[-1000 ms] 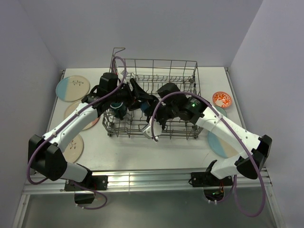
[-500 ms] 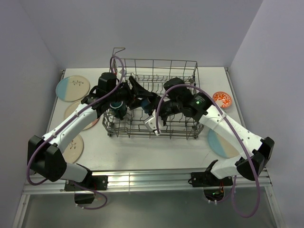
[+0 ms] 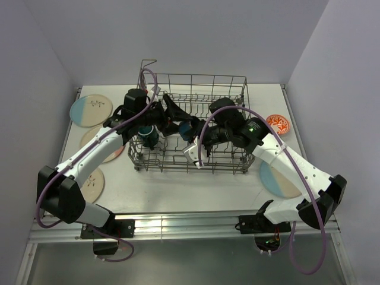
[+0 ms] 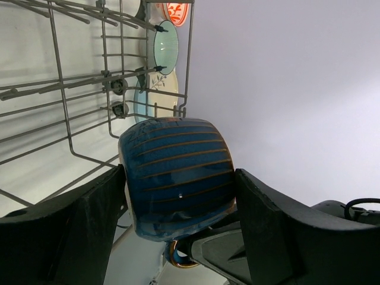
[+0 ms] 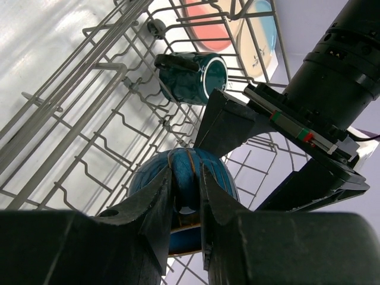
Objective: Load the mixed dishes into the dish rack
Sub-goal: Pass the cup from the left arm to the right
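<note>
A ribbed blue mug [image 3: 189, 129] hangs above the middle of the grey wire dish rack [image 3: 202, 80], between both grippers. My right gripper [image 5: 187, 172] is shut on the blue mug's [image 5: 184, 178] handle. My left gripper [image 4: 179, 172] straddles the mug's [image 4: 178, 178] body, its wide-set fingers [image 4: 101, 219] close against both sides; whether they still press on it does not show. A teal mug [image 3: 147, 134] lies on its side in the rack's left end, also seen as the teal mug [image 5: 193, 76] in the right wrist view.
Three two-tone plates lie left of the rack: blue and cream [image 3: 90, 111], pink [image 3: 104, 145], one nearer [image 3: 92, 184]. Another plate [image 3: 276, 178] lies right of it, under my right arm. An orange-red bowl [image 3: 277, 123] and a pale green bowl [image 4: 166, 47] sit at the far right.
My right gripper has barely moved and still grips the blue mug's handle. The left arm has barely moved.
</note>
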